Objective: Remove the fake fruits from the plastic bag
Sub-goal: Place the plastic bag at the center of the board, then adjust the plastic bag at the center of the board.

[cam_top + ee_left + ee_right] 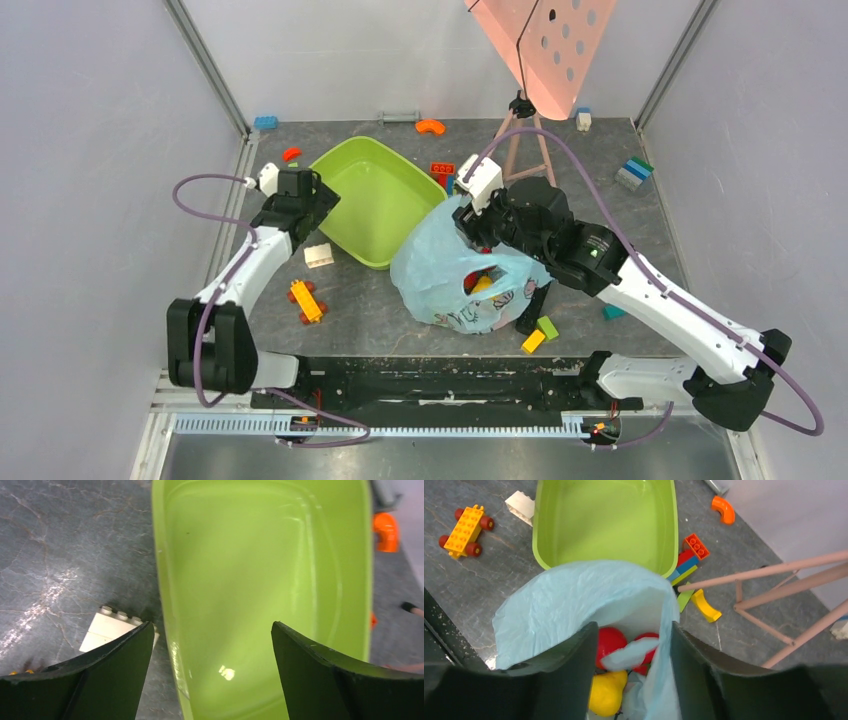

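The light-blue plastic bag (450, 275) lies right of the lime-green tub (375, 200), mouth up. In the right wrist view two red fake fruits (611, 640) (650, 654) and a yellow one (606, 692) sit inside the bag (574, 600). My right gripper (634, 630) hangs over the bag's mouth, jaws apart; the bag's right wall runs up between them beside the right finger (696, 670), not pinched. My left gripper (210, 630) stands wide open and empty over the tub's left rim (162, 595).
A white block (107, 630) lies by the tub's left side, and a yellow toy car (307, 300) nearer me. Coloured blocks (689, 555) and a pink stand (774, 580) stand behind the bag. Green and yellow blocks (540, 335) lie in front of it.
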Robot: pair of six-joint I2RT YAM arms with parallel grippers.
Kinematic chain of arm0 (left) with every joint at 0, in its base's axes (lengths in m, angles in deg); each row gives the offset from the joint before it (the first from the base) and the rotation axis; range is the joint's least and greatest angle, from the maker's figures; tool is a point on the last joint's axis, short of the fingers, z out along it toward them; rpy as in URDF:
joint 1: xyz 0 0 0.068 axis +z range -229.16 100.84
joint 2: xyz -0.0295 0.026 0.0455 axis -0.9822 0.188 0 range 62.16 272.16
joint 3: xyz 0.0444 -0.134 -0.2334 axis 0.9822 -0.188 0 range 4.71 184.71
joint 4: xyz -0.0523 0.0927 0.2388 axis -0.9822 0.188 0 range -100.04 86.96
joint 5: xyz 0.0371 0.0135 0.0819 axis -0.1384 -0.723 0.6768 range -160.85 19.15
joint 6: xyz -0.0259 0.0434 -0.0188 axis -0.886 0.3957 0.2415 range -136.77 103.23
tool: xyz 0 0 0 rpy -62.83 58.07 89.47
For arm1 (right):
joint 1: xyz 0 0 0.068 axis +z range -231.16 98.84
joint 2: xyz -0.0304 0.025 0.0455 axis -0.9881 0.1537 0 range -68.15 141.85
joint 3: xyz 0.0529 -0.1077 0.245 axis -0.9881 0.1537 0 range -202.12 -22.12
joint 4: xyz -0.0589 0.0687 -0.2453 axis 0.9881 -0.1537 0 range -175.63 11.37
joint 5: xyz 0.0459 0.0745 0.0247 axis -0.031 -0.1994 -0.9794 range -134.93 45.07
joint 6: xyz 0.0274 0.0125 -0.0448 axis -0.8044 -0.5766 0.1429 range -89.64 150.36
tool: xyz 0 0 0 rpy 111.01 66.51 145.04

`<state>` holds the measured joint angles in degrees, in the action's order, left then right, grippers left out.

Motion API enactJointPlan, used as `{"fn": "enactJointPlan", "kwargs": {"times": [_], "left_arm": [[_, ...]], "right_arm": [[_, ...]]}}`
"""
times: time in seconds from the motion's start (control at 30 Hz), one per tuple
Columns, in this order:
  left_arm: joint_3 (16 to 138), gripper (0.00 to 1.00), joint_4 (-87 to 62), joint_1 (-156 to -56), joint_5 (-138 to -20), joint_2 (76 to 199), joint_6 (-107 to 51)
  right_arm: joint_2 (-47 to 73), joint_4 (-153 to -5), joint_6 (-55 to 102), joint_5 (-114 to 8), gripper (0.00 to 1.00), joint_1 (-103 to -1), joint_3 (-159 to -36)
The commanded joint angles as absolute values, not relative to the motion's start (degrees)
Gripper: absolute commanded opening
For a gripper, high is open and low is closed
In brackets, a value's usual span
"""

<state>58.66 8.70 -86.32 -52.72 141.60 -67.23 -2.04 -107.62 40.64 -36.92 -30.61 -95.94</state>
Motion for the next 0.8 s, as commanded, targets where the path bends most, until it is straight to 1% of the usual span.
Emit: {"fn": "enactJointPlan", "kwargs": {"times": [0.0, 0.1, 0.13, 0.27, 0.47, 0.53, 0.57, 0.67, 0.7, 0.73, 0.77], "left_arm": [[59.1, 0.93, 9.6, -86.8, -58.2, 133.4, -66.6], [59.6, 0.91, 11.6, -87.7, -59.9, 128.0, -65.1], [59.9, 0.91, 12.6, -88.6, -59.9, 126.2, -64.4], [60.7, 0.89, 16.3, -94.6, -55.6, 117.3, -61.1], [62.3, 0.86, 19.7, -105.9, -51.0, 108.4, -58.0], [63.0, 0.85, 19.8, -110.0, -50.8, 106.9, -57.5], [63.5, 0.84, 19.8, -111.7, -50.7, 106.5, -57.2], [66.8, 0.79, 19.8, -117.0, -50.5, 107.6, -56.3], [68.6, 0.78, 19.8, -118.6, -50.5, 108.5, -55.8], [70.0, 0.75, 19.8, -120.7, -50.1, 109.7, -55.2], [71.7, 0.72, 19.7, -123.3, -49.5, 110.7, -54.7]], "right_arm": [[-2.3, -103.7, 40.8, -32.4, 0.64, -30.3, -93.9], [-2.2, -103.7, 41.4, -28.4, 0.79, -30.4, -93.0], [-2.3, -103.7, 41.4, -27.2, 0.81, -30.3, -92.9], [-5.1, -102.6, 41.3, -24.5, 0.88, -30.3, -92.7], [-11.2, -101.8, 38.4, -22.9, 0.9, -30.4, -93.2], [-13.6, -101.5, 37.9, -24.2, 0.94, -30.4, -92.5], [-15.0, -101.5, 37.7, -24.9, 0.98, -30.3, -92.2], [-17.9, -102.6, 36.2, -25.5, 0.98, -30.4, -91.0], [-19.0, -102.9, 35.3, -25.6, 0.94, -30.4, -90.6], [-20.2, -102.9, 34.4, -25.8, 0.86, -30.4, -89.8], [-21.1, -103.0, 33.4, -26.2, 0.74, -30.4, -89.1]]}}
